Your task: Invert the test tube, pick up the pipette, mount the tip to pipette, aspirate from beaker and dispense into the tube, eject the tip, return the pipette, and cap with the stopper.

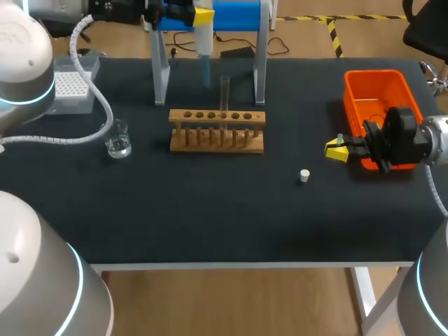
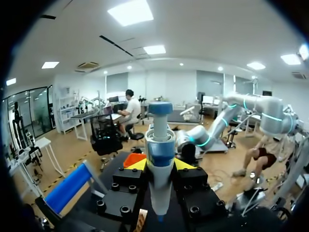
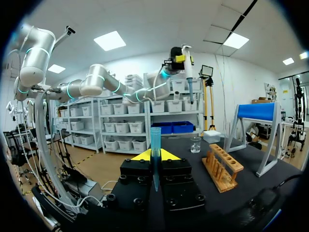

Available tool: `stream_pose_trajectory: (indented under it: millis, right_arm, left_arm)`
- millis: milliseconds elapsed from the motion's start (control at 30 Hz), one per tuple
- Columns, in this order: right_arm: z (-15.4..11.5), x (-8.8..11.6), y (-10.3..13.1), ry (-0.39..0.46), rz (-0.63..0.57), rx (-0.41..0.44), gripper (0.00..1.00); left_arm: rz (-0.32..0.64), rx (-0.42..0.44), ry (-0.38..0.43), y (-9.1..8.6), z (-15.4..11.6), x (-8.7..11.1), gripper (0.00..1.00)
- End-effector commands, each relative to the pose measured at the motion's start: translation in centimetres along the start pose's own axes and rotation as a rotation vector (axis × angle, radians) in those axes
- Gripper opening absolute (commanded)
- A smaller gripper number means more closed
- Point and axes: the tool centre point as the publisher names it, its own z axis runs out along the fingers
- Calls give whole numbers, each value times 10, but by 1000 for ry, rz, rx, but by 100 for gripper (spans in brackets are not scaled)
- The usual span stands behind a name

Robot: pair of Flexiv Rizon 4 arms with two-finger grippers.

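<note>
**Pipette (image 1: 204, 38) held aloft in the left end effector (image 2: 160, 165), blue tip (image 3: 155, 140) in the right**

The pipette hangs upright at the far side of the table (image 1: 210, 210), in front of the blue stand (image 1: 210, 14). The left end effector's yellow fingers are clamped on its white body from both sides. Its bluish lower shaft points down behind the wooden rack (image 1: 217, 131), just left of the test tube (image 1: 225, 91), which stands upright in one of the rack's holes. From the right wrist view, the pipette is well above the table and well apart from the right arm.

The right end effector (image 3: 155, 155) hovers well above the table's right side, just beside the front corner of the orange bin (image 1: 374, 87). It is closed on a slim blue pipette tip that stands upright between its fingers.

The small white stopper (image 1: 304, 176) lies on the table between the rack and the right end effector. The beaker (image 1: 118, 139) stands left of the rack. The tip box (image 1: 72, 85) is behind it, towards the far left corner.
</note>
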Motion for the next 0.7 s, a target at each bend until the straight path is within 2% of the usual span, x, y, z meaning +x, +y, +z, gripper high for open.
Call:
stream_pose_trajectory:
  millis: [33, 267, 500, 700]
  right_arm:
    - [-1, 0, -1, 2, -1, -1, 0]
    - [-1, 0, -1, 2, -1, -1, 0]
    - [-1, 0, -1, 2, -1, -1, 0]
    - [-1, 0, -1, 2, -1, -1, 0]
  left_arm:
    - [18, 27, 67, 3, 2, 0, 0]
    - [32, 47, 150, 17, 8, -4, 0]
    - [32, 31, 225, 34, 13, -11, 0]
    - [27, 30, 263, 40, 20, -17, 0]
